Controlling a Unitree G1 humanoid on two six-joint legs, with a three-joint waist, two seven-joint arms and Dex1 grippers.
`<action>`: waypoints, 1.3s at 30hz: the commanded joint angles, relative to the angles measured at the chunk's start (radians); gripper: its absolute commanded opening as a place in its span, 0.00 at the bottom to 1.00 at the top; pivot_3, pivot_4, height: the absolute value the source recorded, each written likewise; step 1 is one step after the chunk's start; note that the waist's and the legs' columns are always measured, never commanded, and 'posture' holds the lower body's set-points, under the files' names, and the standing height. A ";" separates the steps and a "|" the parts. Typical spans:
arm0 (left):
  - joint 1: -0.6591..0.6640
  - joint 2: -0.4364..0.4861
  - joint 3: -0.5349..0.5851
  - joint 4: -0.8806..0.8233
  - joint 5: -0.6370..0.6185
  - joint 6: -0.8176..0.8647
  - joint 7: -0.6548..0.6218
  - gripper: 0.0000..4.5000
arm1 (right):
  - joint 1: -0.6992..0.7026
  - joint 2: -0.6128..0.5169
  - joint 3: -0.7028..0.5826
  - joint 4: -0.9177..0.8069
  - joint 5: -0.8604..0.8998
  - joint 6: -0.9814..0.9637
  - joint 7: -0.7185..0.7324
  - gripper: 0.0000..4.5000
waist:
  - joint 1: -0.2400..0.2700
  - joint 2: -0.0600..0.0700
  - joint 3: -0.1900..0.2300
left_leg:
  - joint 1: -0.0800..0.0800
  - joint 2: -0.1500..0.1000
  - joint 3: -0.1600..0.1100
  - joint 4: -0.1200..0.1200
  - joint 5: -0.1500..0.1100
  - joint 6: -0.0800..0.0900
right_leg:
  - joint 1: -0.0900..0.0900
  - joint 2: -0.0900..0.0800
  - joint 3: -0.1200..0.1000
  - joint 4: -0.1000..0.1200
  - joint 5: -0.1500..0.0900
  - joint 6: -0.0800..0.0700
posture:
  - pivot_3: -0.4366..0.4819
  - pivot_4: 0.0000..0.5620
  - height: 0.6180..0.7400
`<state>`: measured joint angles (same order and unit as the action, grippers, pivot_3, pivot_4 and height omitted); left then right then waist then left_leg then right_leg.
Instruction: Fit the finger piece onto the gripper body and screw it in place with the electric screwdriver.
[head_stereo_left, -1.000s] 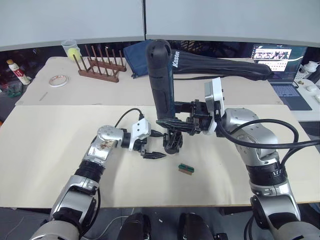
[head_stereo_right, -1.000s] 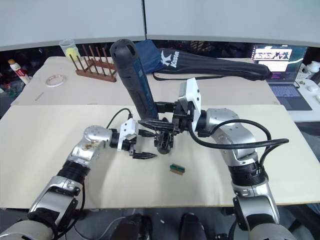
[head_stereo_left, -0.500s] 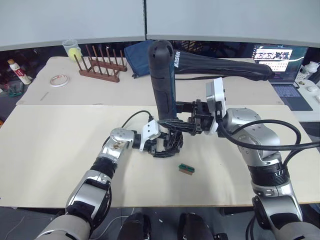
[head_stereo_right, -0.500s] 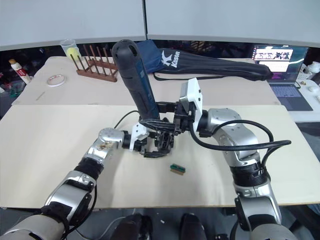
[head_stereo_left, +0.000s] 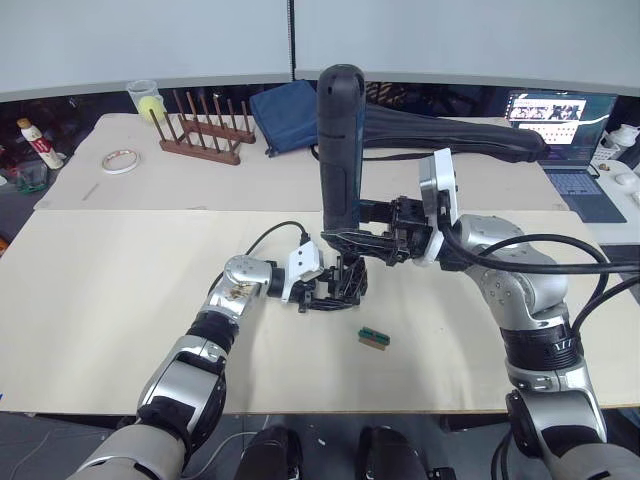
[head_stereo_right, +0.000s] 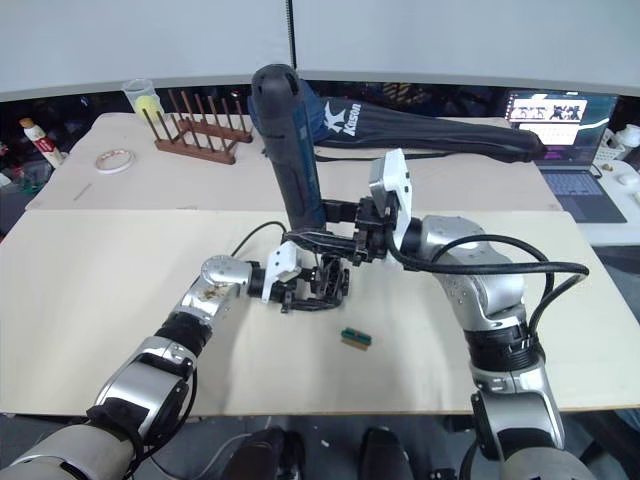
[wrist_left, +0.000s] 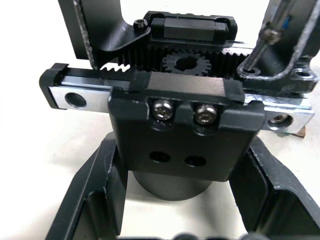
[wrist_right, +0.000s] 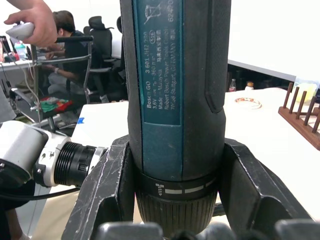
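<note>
Beige tabletop (head_stereo_left: 120, 300), one electric screwdriver (head_stereo_left: 338, 150) in right pincer (head_stereo_left: 365, 232), one gripper body (head_stereo_left: 343, 285) in left pincer (head_stereo_left: 318, 297)

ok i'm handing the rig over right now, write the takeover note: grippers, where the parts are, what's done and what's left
Left gripper: shut on the gripper body, bracing it on the table.
Right gripper: shut on the electric screwdriver, held upright with its bit down at the body's top.
Finger piece: cannot pick it out separately from the body.
Small green-and-red piece lies loose on the table beside the work.
Done: body held, driver positioned.
Left: confirm the screw is driven, then release.
</note>
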<state>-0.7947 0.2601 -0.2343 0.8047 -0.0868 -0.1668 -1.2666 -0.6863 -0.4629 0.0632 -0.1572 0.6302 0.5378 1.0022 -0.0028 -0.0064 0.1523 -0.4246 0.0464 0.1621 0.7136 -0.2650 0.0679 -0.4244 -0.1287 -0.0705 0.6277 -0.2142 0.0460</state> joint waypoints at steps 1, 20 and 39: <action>-0.023 0.008 0.016 0.009 0.007 0.000 0.009 0.51 | 0.032 -0.013 0.042 0.036 -0.042 0.003 0.023 0.43 | 0.000 0.000 0.000 | 0.000 0.000 0.000 0.000 0.000 0.000 | 0.000 0.000 0.000 0.000 0.000 0.000 | 0.48 0.27 1.00; -0.035 0.010 0.025 0.019 0.007 0.001 0.011 0.51 | 0.043 0.003 0.072 0.113 -0.109 -0.111 0.040 0.43 | -0.002 -0.001 -0.001 | 0.002 0.000 0.000 0.000 0.000 0.000 | 0.001 0.000 0.000 0.001 0.000 0.000 | 0.48 0.27 1.00; -0.042 0.016 0.030 0.025 0.008 0.000 0.012 0.51 | 0.057 -0.042 0.081 0.100 -0.102 -0.050 0.046 0.43 | -0.003 -0.003 -0.002 | 0.002 0.001 0.000 0.000 -0.003 0.005 | 0.001 0.000 0.000 0.000 0.000 -0.001 | 0.48 0.27 1.00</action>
<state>-0.8056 0.2606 -0.2307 0.8261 -0.0796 -0.1664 -1.2688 -0.6695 -0.4781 0.0979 -0.1069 0.5975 0.4593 1.0397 -0.0061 -0.0090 0.1500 -0.4230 0.0470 0.1617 0.7135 -0.2678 0.0728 -0.4235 -0.1291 -0.0708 0.6281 -0.2137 0.0452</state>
